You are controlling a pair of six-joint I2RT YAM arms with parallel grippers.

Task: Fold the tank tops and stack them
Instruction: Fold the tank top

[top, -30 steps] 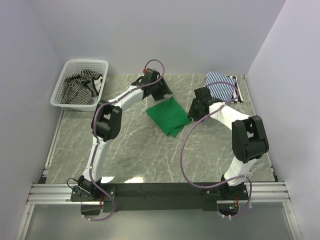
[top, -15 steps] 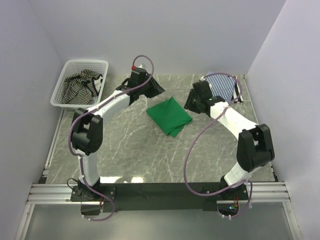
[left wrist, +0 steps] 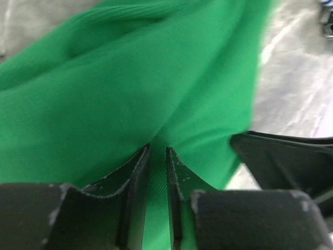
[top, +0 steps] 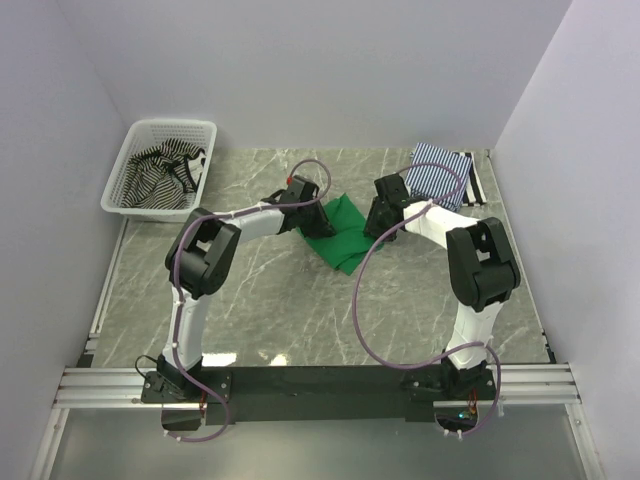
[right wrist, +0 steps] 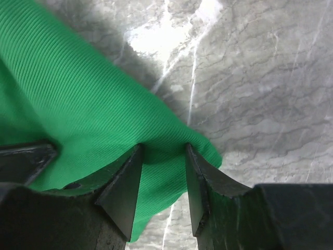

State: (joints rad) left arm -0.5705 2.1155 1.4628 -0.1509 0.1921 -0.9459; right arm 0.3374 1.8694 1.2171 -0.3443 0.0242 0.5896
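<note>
At the table's (top: 270,300) ten o'clock, the white mesh basket (top: 130,140) is holding the black-and-white striped tank top (top: 165,175), crumpled and not yet folded. Moving right, the left gripper (left wrist: 157,152) is hovering just over the middle of the green tank top (top: 345,245), its fingers a little apart with no fabric puckering between them. The green tank top is lying as a folded diamond just past the table's centre, toward twelve o'clock. At its three o'clock corner the right gripper (right wrist: 162,151) is standing spread, its fingers straddling the hem without clamping it. Beyond, at two o'clock, the blue-and-white striped tank top (top: 440,172) is resting folded.

The danger, as I judge it, is lopsided lifting: if only one side gets gripped, a pull is likely to drag the cloth open and undo the fold. The right fingers, sitting so near the corner, are also risking a catch on the top layer alone, letting the lower layers sag free during transfer
</note>
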